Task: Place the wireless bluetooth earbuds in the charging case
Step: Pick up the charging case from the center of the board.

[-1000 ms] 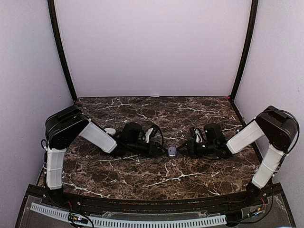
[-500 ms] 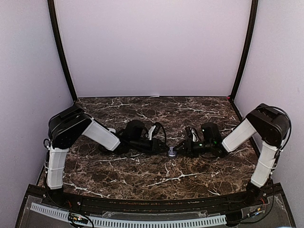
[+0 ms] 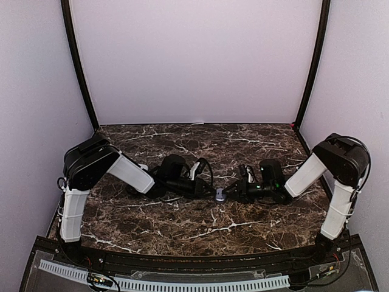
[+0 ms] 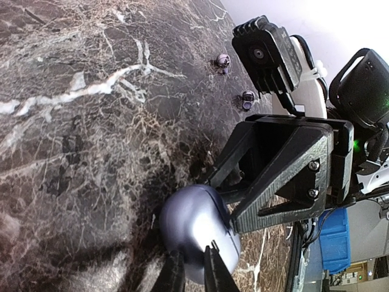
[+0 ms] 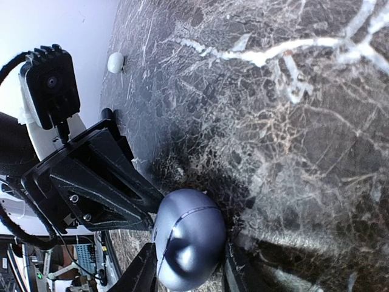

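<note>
A purple pebble-shaped charging case (image 3: 219, 194) lies closed on the marble table (image 3: 200, 228), between both grippers. My right gripper (image 3: 227, 193) grips it, one finger on each side, as the right wrist view (image 5: 189, 258) shows around the case (image 5: 188, 234). My left gripper (image 3: 212, 192) has its fingers almost together, and their tips (image 4: 213, 264) touch the case (image 4: 194, 225) near its lid seam. Two tiny purple earbuds (image 4: 223, 61) (image 4: 247, 97) lie on the table beyond the right gripper.
A white pebble-shaped thing (image 3: 141, 167) lies beside my left arm and also shows in the right wrist view (image 5: 115, 62). Purple walls and black posts enclose the table at the back and sides.
Both grippers have closed in on the purple case from each side. The right arm has shifted slightly. The case has stayed in place.
</note>
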Robot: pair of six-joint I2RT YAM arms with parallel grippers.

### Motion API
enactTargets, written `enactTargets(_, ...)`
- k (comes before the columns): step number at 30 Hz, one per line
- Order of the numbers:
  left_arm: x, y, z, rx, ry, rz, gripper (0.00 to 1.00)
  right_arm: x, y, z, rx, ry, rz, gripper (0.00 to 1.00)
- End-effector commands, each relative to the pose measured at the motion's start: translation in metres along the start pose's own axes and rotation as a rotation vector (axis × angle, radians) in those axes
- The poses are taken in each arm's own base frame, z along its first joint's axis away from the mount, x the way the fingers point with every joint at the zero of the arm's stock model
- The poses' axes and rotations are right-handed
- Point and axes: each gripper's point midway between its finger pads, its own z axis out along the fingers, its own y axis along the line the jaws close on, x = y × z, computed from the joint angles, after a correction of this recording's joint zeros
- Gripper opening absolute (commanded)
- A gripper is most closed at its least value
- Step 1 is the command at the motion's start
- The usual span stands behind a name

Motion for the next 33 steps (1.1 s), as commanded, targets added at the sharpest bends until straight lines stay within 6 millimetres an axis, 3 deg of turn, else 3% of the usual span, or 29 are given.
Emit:
enactTargets(1, 0.012, 0.010, 0.000, -0.032, 0.034, -0.019, 0.14, 0.005, 0.004, 0.000, -0.045, 0.017, 0.018, 0.36)
enactTargets(24, 0.026, 0.011, -0.003, -0.009, 0.059, -0.040, 0.12, 0.008, 0.011, 0.008, -0.078, 0.026, 0.037, 0.35)
enactTargets(30, 0.024, 0.001, -0.006, 0.038, 0.053, -0.032, 0.12, 0.003, 0.019, 0.005, -0.092, 0.006, 0.009, 0.20)
enactTargets(33, 0.020, -0.007, -0.011, 0.047, 0.053, -0.008, 0.14, 0.002, 0.023, 0.001, -0.085, -0.004, -0.023, 0.19)
